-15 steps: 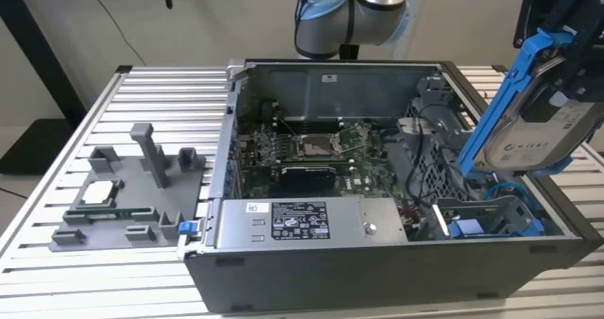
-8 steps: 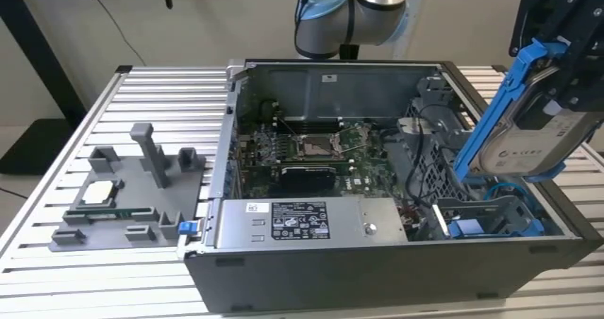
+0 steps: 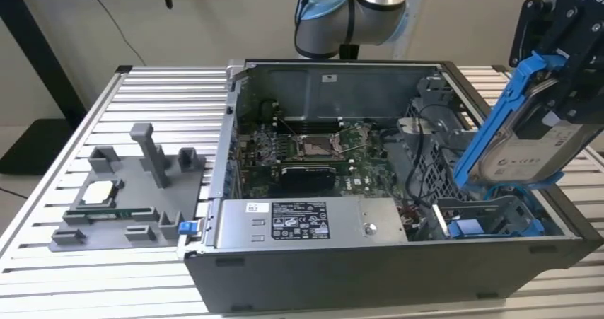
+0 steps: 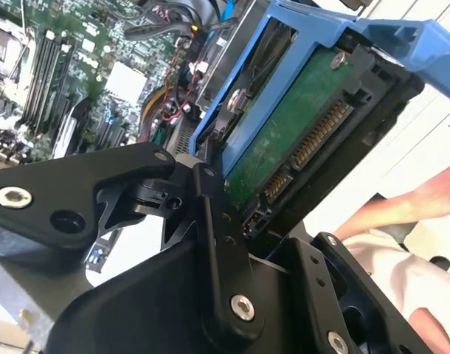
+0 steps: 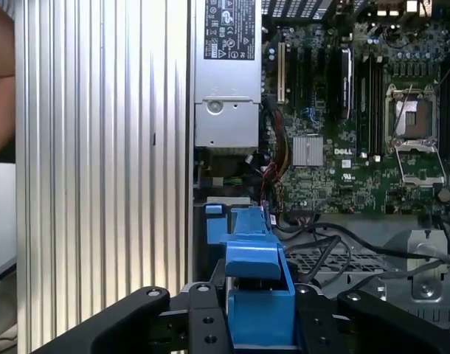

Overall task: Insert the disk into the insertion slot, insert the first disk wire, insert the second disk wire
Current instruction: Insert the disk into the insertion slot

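Observation:
My black gripper (image 3: 555,96) is shut on the disk (image 3: 521,153), a drive with a silver-white label in a bright blue carrier frame (image 3: 491,121). The disk hangs steeply tilted at the exterior view's right, over the open computer case. Its lower end sits just above the insertion slot (image 3: 491,216), a grey cage with blue latch tabs (image 3: 469,228) in the case's near corner. The second wrist view shows the drive's green circuit board (image 4: 284,140) between my fingers (image 4: 210,214). The blue carrier (image 5: 258,287) also rises from the gripper (image 5: 258,328) in the first wrist view. Black cables (image 3: 420,156) lie beside the cage; which are the disk wires I cannot tell.
Inside the case are the motherboard (image 3: 312,149) and a labelled grey power-supply box (image 3: 302,223). A grey fixture (image 3: 132,192) with small parts stands on the slatted table (image 3: 95,283) at the exterior view's left. A person's arm (image 4: 402,214) is beyond the table's edge, well away from the gripper.

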You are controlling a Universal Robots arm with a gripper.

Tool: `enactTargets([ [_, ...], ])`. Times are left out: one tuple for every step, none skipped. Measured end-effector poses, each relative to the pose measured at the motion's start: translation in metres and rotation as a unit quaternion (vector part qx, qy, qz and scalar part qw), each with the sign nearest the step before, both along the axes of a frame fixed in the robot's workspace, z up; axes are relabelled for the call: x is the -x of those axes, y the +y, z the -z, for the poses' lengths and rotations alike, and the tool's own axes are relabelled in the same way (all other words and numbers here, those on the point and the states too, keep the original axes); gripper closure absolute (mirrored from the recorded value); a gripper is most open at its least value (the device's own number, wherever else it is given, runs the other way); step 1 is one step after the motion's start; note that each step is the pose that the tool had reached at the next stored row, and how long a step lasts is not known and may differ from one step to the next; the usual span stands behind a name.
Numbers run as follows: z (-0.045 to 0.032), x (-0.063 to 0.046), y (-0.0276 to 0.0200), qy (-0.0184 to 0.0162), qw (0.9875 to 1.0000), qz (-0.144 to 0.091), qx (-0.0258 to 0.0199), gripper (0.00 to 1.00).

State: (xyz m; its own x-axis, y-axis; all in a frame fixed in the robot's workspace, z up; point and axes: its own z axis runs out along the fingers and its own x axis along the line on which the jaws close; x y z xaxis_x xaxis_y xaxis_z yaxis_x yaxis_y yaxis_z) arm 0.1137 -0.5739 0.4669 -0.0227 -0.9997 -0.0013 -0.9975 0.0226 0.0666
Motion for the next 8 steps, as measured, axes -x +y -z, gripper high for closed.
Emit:
enactTargets([
  [0.0014,-0.0003,-0.0005,0.0006,1.0,0.0,0.0,1.0],
  [0.0028,-0.0006,-0.001,0.0012,1.0,0.001,0.0,1.0],
  [0.0043,-0.0007,-0.0014,0.0016,1.0,0.001,0.0,1.0],
  [0.0058,-0.0007,-0.0016,0.0018,1.0,0.001,0.0,1.0],
  [0.0072,-0.0008,-0.0018,0.0019,1.0,0.001,0.0,1.0],
  [0.0086,-0.0009,-0.0018,0.0019,1.0,0.001,0.0,1.0],
  [0.0099,-0.001,-0.0018,0.0019,1.0,0.001,0.0001,1.0],
  [0.0113,-0.0009,-0.0018,0.0019,1.0,0.001,0.0001,1.0],
])
